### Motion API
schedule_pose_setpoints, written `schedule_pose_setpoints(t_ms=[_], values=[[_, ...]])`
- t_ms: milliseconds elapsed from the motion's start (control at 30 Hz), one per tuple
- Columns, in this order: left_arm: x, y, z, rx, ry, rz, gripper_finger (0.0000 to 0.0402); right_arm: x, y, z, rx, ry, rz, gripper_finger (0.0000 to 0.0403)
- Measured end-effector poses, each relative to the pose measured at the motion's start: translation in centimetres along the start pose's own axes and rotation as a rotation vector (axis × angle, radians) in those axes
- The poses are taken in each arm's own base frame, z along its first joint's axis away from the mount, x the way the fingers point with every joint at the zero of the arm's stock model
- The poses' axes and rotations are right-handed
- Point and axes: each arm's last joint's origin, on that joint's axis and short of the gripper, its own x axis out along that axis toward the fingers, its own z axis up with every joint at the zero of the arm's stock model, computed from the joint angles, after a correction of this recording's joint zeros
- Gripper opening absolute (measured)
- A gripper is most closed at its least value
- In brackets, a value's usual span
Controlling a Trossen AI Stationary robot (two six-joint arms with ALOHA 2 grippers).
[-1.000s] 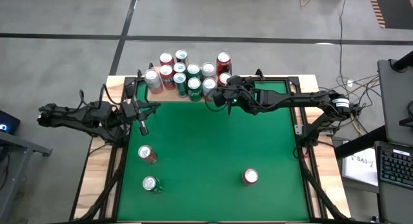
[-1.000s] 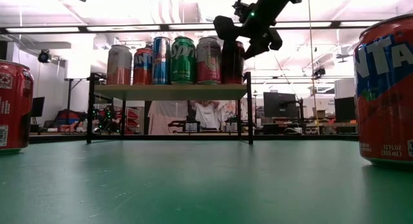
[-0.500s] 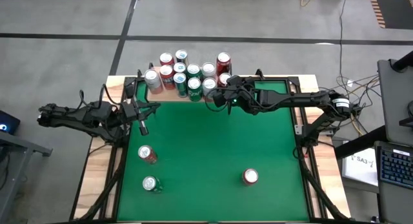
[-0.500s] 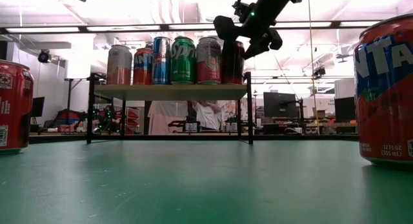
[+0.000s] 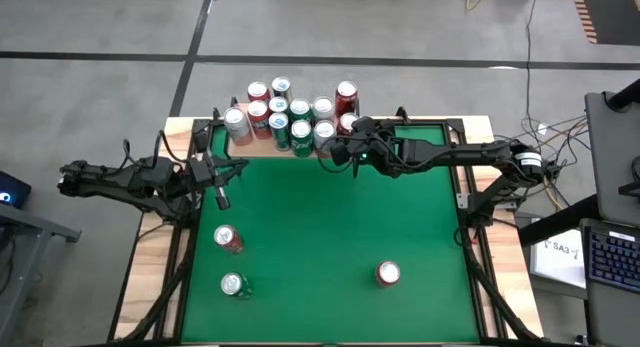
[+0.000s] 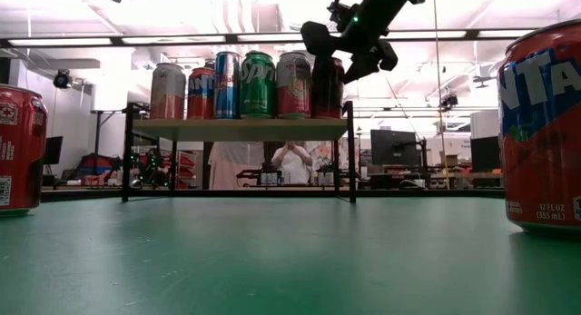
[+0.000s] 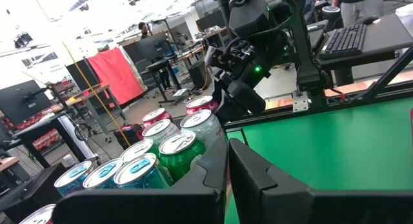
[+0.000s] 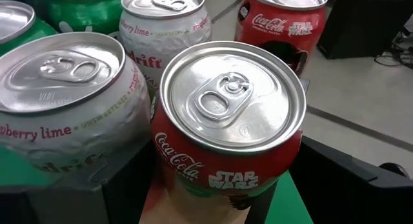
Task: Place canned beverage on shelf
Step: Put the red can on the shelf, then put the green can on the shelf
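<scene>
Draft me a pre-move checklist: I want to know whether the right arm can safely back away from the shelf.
1. Red Coca-Cola can upright at the right end of the light-wood shelf on black legs: ok.
2. Can free of the right gripper, which sits at its top: cannot tell.
3. Gap to the neighbouring white drift can: cannot tell; they stand very close.
4. Left gripper out of the way: ok, shut, waiting by the table's left edge.
5. Task finished: not ok; three cans stand on the green table.
</scene>
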Motion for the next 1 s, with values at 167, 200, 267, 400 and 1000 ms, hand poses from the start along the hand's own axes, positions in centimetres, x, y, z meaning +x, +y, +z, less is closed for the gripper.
schedule_pose_setpoints(t_ms=[167,200,267,400,1000], values=[[0.0,0.0,0.0,0.0,0.0,0.0,0.0,-0.1,0.0,0.1,0.01,0.0,0.002,0.0308],[0.0,0.0,0.0,0.0,0.0,0.0,0.0,-0.1,0.0,0.2,0.021,0.0,0.002,0.031],[0.0,0.0,0.0,0.003,0.0,0.0,0.0,-0.1,0.0,0.2,0.03,-0.001,0.002,0.0318],[0.0,0.0,0.0,0.007,0.0,0.0,0.0,-0.1,0.1,0.4,0.039,-0.011,0.0,0.0345],[0.1,-0.1,0.0,0.009,0.003,-0.002,0.0,-1.6,0.2,3.3,0.017,-0.05,0.023,0.0365]])
